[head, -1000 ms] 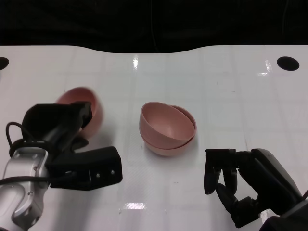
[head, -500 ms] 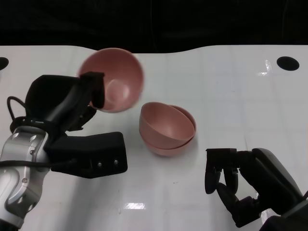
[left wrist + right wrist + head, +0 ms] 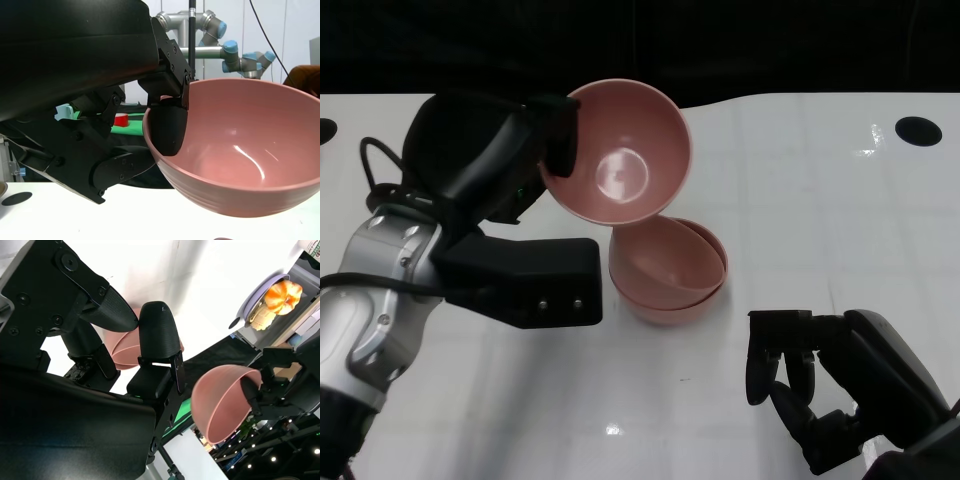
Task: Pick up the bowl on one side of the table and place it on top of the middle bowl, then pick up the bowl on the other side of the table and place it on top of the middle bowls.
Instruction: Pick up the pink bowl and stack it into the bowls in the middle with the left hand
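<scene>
Left hand point(image 3: 485, 165) raised above the table point(image 3: 800, 200), gripping a pink bowl point(image 3: 620, 155) at its rim, one finger point(image 3: 167, 127) hooked inside the wall, as plain in the left wrist view; carried bowl tilted, its mouth turned toward the camera and a little to the robot's right; held clear of the surface, up and to the robot's left of the middle stack point(image 3: 668, 270).

Middle stack made of two pink bowls nested askew, the upper one tipped toward the right inside the lower; sitting just below the lower edge of the carried bowl in the head view, the two overlapping in the picture, though probably apart in height; contact impossible to confirm or rule out.

Deciding relation, then: target lying down and slightly rightward of the held bowl; a short carry to the right, a levelling of the rim, a lowering onto the tilted upper bowl; likely an uneven seat, given that slant.

Right hand point(image 3: 810, 385) low near the table's front edge, well apart from the stack, fingers curled inward around nothing; farther from the work than the left, and seemingly idle.
</scene>
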Controlling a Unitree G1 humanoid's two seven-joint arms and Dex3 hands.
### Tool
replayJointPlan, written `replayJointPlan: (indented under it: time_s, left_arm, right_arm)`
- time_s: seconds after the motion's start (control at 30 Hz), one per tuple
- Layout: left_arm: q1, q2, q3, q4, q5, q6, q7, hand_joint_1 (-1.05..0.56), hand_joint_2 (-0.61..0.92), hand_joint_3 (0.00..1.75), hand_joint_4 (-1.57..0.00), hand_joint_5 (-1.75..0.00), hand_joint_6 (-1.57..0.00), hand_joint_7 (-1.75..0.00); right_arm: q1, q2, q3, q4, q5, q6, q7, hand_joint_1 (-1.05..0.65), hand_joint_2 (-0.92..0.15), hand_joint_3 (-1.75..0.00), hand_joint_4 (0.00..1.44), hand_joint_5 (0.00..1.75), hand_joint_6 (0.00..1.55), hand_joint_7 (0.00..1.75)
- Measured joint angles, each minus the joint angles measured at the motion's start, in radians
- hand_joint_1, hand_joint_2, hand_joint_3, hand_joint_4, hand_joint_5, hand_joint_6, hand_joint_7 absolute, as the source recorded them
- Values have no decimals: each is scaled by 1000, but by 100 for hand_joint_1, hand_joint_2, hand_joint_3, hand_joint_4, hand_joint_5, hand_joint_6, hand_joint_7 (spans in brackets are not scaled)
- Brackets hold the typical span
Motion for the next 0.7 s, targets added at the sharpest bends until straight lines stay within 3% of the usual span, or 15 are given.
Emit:
replayJointPlan:
  time_s: [0.3,0.37,0.43,0.47,0.53,0.7]
  left_arm:
    - [-50,-50,-30,58,-18,-15,-5,-27,63,86,-89,-175,-71,-173]
    - [-52,-62,-40,70,-19,-13,-22,-27,64,80,-87,-175,-70,-169]
    - [-63,-80,-46,88,-22,-14,-27,-26,66,72,-83,-175,-73,-153]
    - [-70,-88,-48,101,-30,-14,-30,-25,67,71,-82,-175,-72,-156]
    - [-79,-98,-50,122,-53,-14,-55,-24,66,75,-85,-175,-70,-166]
    - [-86,-111,-63,168,-80,-25,-96,-23,60,85,-87,-175,-69,-171]
  right_arm:
    - [0,5,2,1,-1,0,-1,-3,-11,-171,98,175,85,156]
    - [1,7,2,1,-1,-2,-1,-3,-11,-171,98,175,85,156]
    - [1,7,3,1,-1,-3,-1,-3,-11,-171,98,175,85,156]
    - [1,8,3,1,-1,-3,-1,-3,-11,-171,98,175,85,156]
    - [1,8,4,1,-1,-2,0,-3,-11,-170,98,175,84,156]
    - [4,13,9,1,-3,0,-1,-4,-12,-170,97,175,84,156]
